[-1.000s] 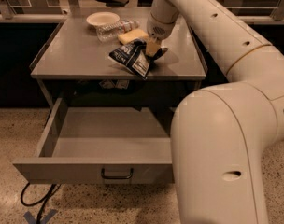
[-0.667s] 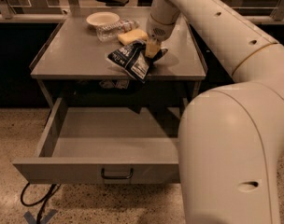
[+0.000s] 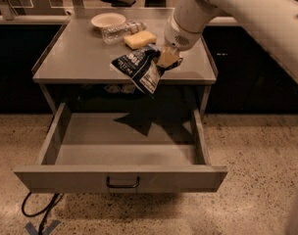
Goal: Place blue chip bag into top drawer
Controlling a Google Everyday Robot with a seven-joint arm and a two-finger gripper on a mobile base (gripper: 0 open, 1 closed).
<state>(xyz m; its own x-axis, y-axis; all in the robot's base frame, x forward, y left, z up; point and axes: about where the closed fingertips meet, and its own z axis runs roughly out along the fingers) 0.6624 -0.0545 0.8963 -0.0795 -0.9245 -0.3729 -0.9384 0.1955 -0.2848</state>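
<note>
The end effector (image 3: 167,58) is seen low over the front right part of the grey counter (image 3: 75,58), its fingers pressed together on the right edge of the blue chip bag (image 3: 138,67). The crumpled bag is held at a tilt, with its lower corner hanging past the counter's front edge and above the open top drawer (image 3: 124,146), on whose floor its shadow is cast. The white arm (image 3: 222,4) is stretched down from the upper right. A white bowl (image 3: 108,19), a clear plastic bottle (image 3: 118,32) and a yellow sponge (image 3: 140,39) are grouped at the back of the counter, the sponge just behind the bag. The drawer is pulled well out, and its dark bar handle (image 3: 123,182) is shown at the centre of the front panel. A speckled floor (image 3: 257,146) is spread around the cabinet, and a black cable (image 3: 38,212) lies below the drawer's left corner. A second earlier, the right side of the drawer was covered by the robot's broad white bulk; that bulk is now reduced to a sliver at the right edge, and the drawer is seen whole. The bag is gripped as before, though its corner is now carried further over the edge.
</note>
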